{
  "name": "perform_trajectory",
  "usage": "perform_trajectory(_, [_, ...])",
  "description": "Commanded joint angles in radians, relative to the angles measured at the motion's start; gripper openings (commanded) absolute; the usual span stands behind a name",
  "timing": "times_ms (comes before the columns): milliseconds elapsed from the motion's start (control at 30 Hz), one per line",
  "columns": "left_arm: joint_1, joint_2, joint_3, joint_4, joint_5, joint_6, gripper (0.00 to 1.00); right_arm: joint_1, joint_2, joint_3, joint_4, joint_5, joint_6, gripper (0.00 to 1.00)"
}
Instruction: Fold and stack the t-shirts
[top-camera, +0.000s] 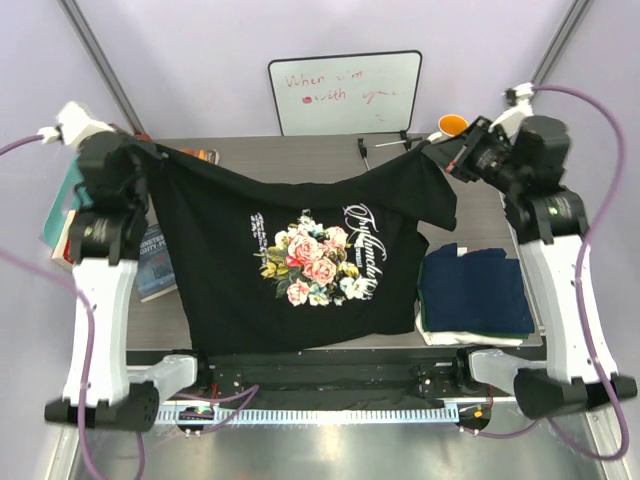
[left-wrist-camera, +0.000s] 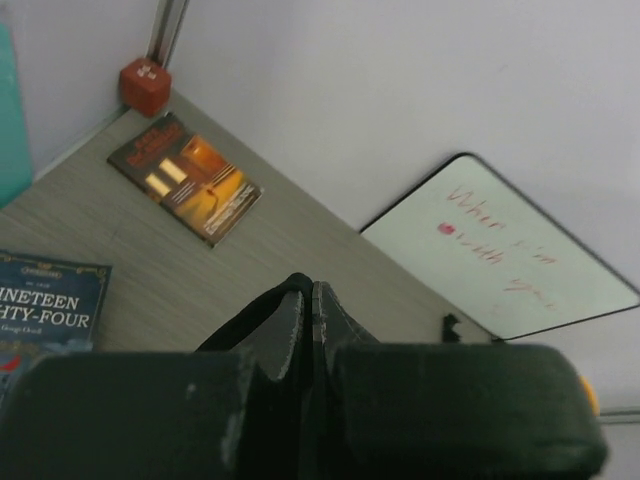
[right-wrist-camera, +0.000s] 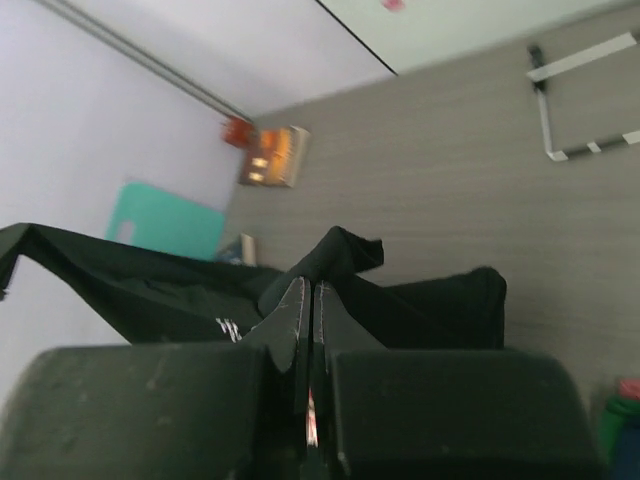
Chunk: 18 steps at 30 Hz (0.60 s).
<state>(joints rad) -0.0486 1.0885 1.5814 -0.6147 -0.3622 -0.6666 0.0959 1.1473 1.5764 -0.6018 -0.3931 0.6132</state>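
A large black t-shirt (top-camera: 230, 280) with a pink-and-white floral print and white script hangs spread between my two grippers, its lower part draped toward the table's near edge. My left gripper (top-camera: 160, 152) is shut on its upper left corner. In the left wrist view the fingertips (left-wrist-camera: 300, 310) pinch a fold of black cloth. My right gripper (top-camera: 442, 150) is shut on the upper right corner. The right wrist view shows black cloth (right-wrist-camera: 420, 300) bunched at the right gripper (right-wrist-camera: 309, 290). A folded navy t-shirt (top-camera: 472, 288) tops a stack at the right, with lighter folded cloth (top-camera: 470, 337) under it.
Books (top-camera: 155, 262) lie at the table's left, partly under the shirt. One is the blue Nineteen Eighty-Four (left-wrist-camera: 45, 300). An orange-covered book (left-wrist-camera: 185, 178) and a red cube (left-wrist-camera: 145, 85) sit at the back left. A whiteboard (top-camera: 345, 92) leans on the back wall. An orange object (top-camera: 452, 125) is at the back right.
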Motion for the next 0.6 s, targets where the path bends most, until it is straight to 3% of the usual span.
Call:
perform_trajectory(0, [-0.002,0.092,-0.072,0.122,-0.055,0.027,0.0,-0.002,0.076,-0.059,0.042,0.089,-0.061,0.01])
perform_trajectory(233, [0.0,0.258,-0.127,0.234,-0.084,0.027,0.0,-0.001,0.205,-0.184,0.212,0.132,-0.061,0.01])
perform_trajectory(567, [0.0,0.528,-0.003,0.262,-0.02,0.022,0.0,-0.001,0.506,-0.187,0.319,0.109,-0.041,0.01])
